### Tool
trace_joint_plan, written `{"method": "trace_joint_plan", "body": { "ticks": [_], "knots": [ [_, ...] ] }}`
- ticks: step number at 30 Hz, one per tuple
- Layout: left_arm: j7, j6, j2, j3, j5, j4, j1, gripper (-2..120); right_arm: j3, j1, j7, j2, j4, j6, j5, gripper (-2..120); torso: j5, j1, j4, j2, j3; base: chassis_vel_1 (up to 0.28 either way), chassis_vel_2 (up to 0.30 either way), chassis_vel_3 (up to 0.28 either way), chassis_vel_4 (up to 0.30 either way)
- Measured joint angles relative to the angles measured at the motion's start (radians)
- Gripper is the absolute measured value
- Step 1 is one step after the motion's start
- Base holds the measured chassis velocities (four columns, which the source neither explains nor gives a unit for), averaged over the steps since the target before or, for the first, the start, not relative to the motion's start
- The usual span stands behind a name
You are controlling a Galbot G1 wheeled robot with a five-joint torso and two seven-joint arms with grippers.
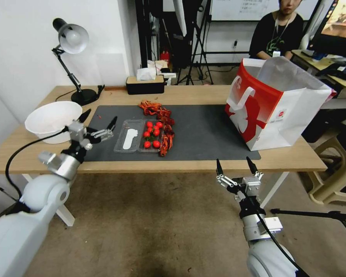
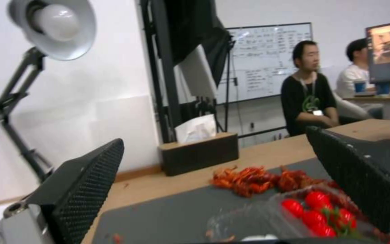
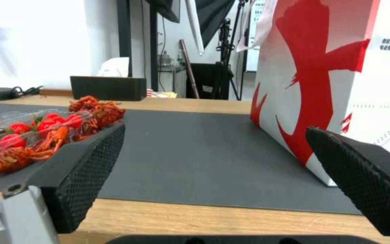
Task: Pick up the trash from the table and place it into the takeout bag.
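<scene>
The takeout bag [image 1: 273, 111], red and white with white strap handles, stands open on the right end of the table [image 1: 203, 94], partly on the dark grey mat [image 1: 203, 130]. Its red-printed side [image 3: 321, 67] shows on the right of the right wrist view. The trash, crayfish shells, is on the mat. My left gripper [image 1: 100, 117] hovers open over the mat's left edge, between a white basin and a clear tray, with nothing between its fingers [image 2: 86, 183]. My right gripper [image 1: 234, 163] is open and empty just off the table's front edge, in front of the bag, and its fingers [image 3: 86, 159] point across the mat.
A white basin [image 1: 52, 117] sits at the table's left end. A clear tray [image 1: 132, 136] of red tomatoes [image 1: 152, 134] lies mid-mat, with red crayfish shells [image 1: 161, 115] along its right side and behind it. A desk lamp [image 1: 71, 38] and a tissue box [image 1: 145, 84] stand along the back edge.
</scene>
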Motion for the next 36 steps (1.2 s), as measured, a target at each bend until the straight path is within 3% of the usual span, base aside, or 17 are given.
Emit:
{"method": "trace_joint_plan", "body": {
  "ticks": [5, 16, 22, 36],
  "knots": [
    [-0.005, -0.035, -0.06, -0.046, 0.044, -0.008, 0.08, 100, 0.0, -0.002, 0.004, 0.003, -0.002, 0.001, -0.01, 100, 0.0, 0.0, 0.0001, 0.0, 0.0, 0.0, 0.0, 0.0, 0.0],
    [-0.008, -0.069, -0.113, -0.078, 0.099, -0.02, 0.162, 100, -0.003, -0.007, 0.01, 0.011, -0.005, 0.001, -0.026, 100, 0.0001, 0.0, 0.0001, 0.0, 0.0, 0.0, 0.0, 0.0, 0.0],
    [-0.006, -0.134, -0.162, -0.092, 0.164, 0.007, 0.241, 100, -0.008, -0.013, 0.02, 0.018, -0.011, 0.001, -0.04, 100, -0.0001, 0.0, 0.0001, 0.0, 0.0, 0.0, 0.0, 0.0, 0.0],
    [0.0, -0.171, -0.17, -0.096, 0.181, 0.035, 0.278, 100, -0.006, -0.033, 0.035, 0.032, -0.006, 0.001, -0.053, 100, 0.0, 0.0, 0.0001, 0.0, 0.0, 0.0, 0.0, 0.0, 0.0]
  ]
}}
